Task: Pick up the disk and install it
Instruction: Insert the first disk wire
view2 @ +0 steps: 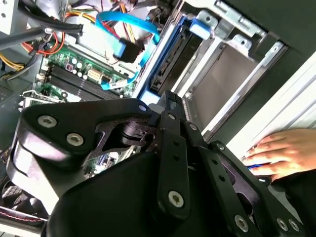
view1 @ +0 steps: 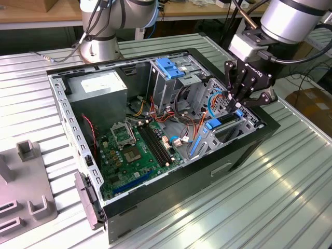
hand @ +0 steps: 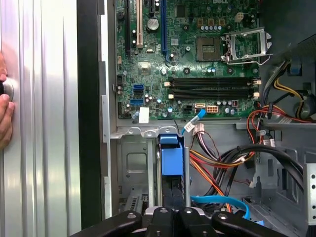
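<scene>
The disk (hand: 171, 160) stands on edge in a slot of the metal drive cage at the case's corner, its blue carrier frame facing up. It appears as a blue strip (view1: 213, 123) in the exterior view and as a dark slab with a blue edge (view2: 170, 59) in the second wrist view. My gripper (view1: 237, 110) hangs directly over that slot at the exterior view's right. Its fingertips (hand: 163, 215) are pressed together, at the disk's far edge, toward its right end. Whether they touch the disk is hidden.
The open computer case (view1: 249, 150) lies on a ribbed metal table (view1: 270, 207). A blue latch piece (view1: 171, 67) tops the tall drive cage. Loose cables (hand: 217, 168) and a blue data cable (hand: 217, 201) crowd the slot. A person's hand (view2: 281, 150) rests beside the case. A grey fixture (view1: 26, 181) sits far left.
</scene>
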Tool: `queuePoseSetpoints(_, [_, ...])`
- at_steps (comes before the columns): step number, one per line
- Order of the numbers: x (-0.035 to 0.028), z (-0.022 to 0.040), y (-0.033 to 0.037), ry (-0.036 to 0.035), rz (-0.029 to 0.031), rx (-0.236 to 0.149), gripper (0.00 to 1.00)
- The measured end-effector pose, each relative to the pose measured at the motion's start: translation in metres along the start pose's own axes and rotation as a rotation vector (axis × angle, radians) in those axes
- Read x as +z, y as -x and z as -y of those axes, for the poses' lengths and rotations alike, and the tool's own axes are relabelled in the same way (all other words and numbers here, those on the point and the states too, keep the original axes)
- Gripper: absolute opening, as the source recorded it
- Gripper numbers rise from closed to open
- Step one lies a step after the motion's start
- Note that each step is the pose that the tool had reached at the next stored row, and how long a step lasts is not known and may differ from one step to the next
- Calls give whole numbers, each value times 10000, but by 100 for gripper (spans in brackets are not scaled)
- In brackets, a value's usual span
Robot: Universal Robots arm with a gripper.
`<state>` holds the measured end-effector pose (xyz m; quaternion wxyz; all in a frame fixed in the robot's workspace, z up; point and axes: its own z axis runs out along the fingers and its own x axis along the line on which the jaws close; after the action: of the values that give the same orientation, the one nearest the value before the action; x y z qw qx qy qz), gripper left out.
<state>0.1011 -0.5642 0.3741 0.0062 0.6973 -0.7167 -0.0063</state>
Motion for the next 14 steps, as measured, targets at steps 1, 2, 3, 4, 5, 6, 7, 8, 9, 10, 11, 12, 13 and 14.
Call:
queuePoseSetpoints(1, [0, 20, 1, 0, -1, -1, 10])
queuePoseSetpoints(2, [0, 34, 1, 0, -4, 0, 10])
queuePoseSetpoints(3, [-1, 44, 2, -1, -5, 0, 10])
queuePoseSetpoints(4, [-4, 60, 2, -1, -8, 0, 10])
queuePoseSetpoints(5, [-10, 74, 2, -1, -12, 0, 10])
queuePoseSetpoints(6, [-21, 93, 2, -1, -35, 3, 10])
queuePoseSetpoints(7, [-29, 109, 3, -2, -50, 8, 10])
queuePoseSetpoints(8, [-39, 123, 3, -3, -60, 15, 10])
queuePoseSetpoints(9, [-57, 143, 4, -5, -70, 27, 10])
queuePoseSetpoints(10, [-83, 161, 5, -7, -76, 39, 10])
queuePoseSetpoints(11, [-100, 172, 5, -9, -78, 47, 10])
queuePoseSetpoints(12, [-118, 181, 5, -12, -81, 59, 10])
queuePoseSetpoints(13, [-126, 189, 5, -14, -86, 71, 10])
queuePoseSetpoints(14, [-133, 202, 5, -17, -94, 85, 10])
